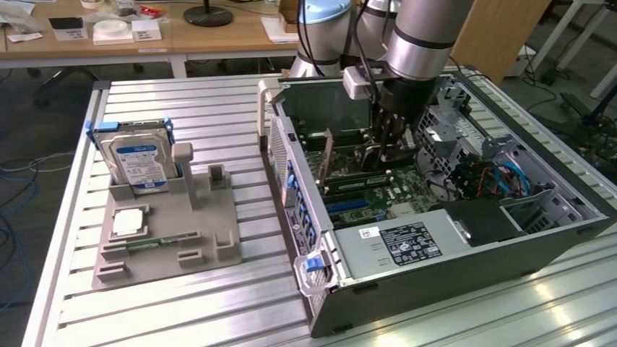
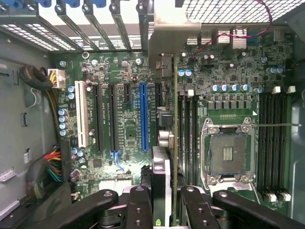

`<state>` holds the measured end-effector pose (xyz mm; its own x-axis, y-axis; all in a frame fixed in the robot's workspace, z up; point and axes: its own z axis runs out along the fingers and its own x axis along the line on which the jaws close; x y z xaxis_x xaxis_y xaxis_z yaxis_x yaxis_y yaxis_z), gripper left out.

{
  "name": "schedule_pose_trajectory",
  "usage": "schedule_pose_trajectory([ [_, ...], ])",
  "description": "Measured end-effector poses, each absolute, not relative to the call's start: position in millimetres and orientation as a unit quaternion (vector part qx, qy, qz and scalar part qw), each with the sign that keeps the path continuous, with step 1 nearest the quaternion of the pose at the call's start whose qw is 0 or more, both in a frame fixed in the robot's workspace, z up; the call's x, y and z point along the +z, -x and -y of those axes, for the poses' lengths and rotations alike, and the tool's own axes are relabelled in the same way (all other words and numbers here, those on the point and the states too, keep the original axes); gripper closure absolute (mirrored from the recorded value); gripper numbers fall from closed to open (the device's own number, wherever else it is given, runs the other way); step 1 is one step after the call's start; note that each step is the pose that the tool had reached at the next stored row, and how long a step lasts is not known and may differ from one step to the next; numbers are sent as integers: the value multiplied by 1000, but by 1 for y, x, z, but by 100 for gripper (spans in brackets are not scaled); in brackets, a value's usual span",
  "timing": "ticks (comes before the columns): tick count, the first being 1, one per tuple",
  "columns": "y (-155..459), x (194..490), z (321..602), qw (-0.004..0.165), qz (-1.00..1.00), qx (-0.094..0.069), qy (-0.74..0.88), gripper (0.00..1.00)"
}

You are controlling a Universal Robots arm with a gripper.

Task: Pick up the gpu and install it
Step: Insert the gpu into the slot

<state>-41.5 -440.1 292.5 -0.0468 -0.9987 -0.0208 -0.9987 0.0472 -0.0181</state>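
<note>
the jaws (image 2: pixel 164 200) grip the thin dark green gpu card (image 2: pixel 175 124) edge-on, inside the open black computer case (image 1: pixel 463 267). picked up, judged not yet seated: the long blue slot (image 2: pixel 144 116) just beside it stands empty.

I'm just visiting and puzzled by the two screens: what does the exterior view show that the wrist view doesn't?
Exterior only: the grey parts stand on the table, holding a hard drive, beside the open computer case. Wrist only: the blue slot and bare processor socket seen straight on. Both: the gripper shut on the gpu, held on edge above the motherboard.
</note>
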Motion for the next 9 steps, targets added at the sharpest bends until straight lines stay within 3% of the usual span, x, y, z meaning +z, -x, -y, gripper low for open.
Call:
schedule_pose_trajectory([
  [9,42,292,447,14,-724,1,690,72],
])
